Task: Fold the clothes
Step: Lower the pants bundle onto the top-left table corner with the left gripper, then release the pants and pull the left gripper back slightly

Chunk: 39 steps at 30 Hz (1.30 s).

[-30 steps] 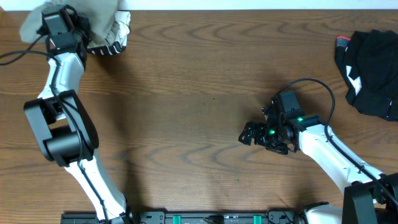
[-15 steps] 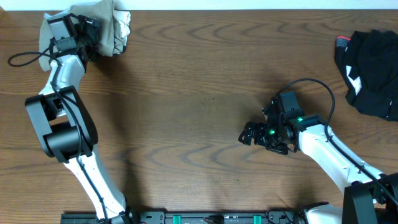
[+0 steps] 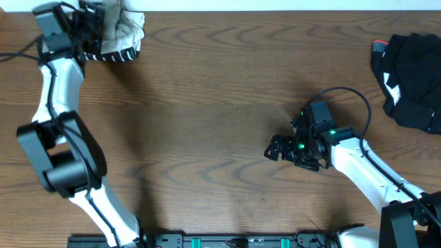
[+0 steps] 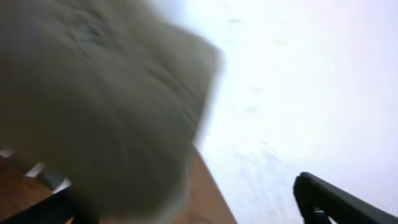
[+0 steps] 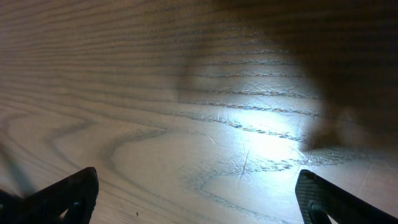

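Nothing here looks folded, so the task seems barely begun. The khaki-grey garment [image 3: 118, 17] sits bunched with a white black-striped piece [image 3: 118, 49] right against the left claw [image 3: 93, 21], at the far corner of the counter [image 3: 207, 89]. The black garment [image 3: 413, 76] lies crumpled far out to the right of the right claw [image 3: 274, 148], well apart from it and untouched. Every piece has yet to be spread flat and folded. In the blurred left wrist view the left claw looks spread, with one finger [image 4: 339, 199] standing clear at one side against a pale background. The khaki cloth fills the other side, close against or over the opposite finger. Nothing is pinched between the two as far as I can tell, though whether the cloth is hooked on that hidden finger cannot be told. The right claw is spread wide, its fingers [image 5: 65, 193] at the edges of its own view. It has only bare wood below and between them, holding and touching nothing.
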Motion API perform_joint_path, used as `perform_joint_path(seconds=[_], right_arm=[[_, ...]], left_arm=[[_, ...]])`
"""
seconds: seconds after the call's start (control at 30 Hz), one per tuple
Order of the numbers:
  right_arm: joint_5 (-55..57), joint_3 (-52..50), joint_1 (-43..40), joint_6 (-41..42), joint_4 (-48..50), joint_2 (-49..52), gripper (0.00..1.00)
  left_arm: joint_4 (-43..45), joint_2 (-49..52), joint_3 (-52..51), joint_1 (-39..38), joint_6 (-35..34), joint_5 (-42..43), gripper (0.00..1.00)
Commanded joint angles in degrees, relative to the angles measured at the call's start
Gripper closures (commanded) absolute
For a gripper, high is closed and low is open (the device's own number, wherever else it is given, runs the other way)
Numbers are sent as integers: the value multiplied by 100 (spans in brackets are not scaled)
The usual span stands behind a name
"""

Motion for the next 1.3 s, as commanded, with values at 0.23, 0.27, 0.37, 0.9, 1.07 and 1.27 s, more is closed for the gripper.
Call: perform_joint_path(seconds=[0.23, 0.27, 0.37, 0.9, 1.07, 1.27], right_arm=[[-68, -15, -46, 35, -13, -76, 1], [-68, -15, -44, 35, -26, -76, 1], [-66, -15, -42, 35, -44, -76, 1], [-63, -15, -44, -72, 20, -76, 1], [-63, -15, -42, -70, 22, -76, 1], [-63, -15, -44, -118, 20, -76, 1]], left_arm=[[-260, -409, 153, -140, 1075, 162, 8], [-251, -409, 153, -144, 1174, 162, 8], [-70, -422, 153, -101, 1235, 136, 21], [-2033, -393, 140, 208, 1360, -2323, 94], [-2833, -299, 140, 212, 330, -2870, 94], [-3462, 98, 140, 223, -299, -3130, 94]])
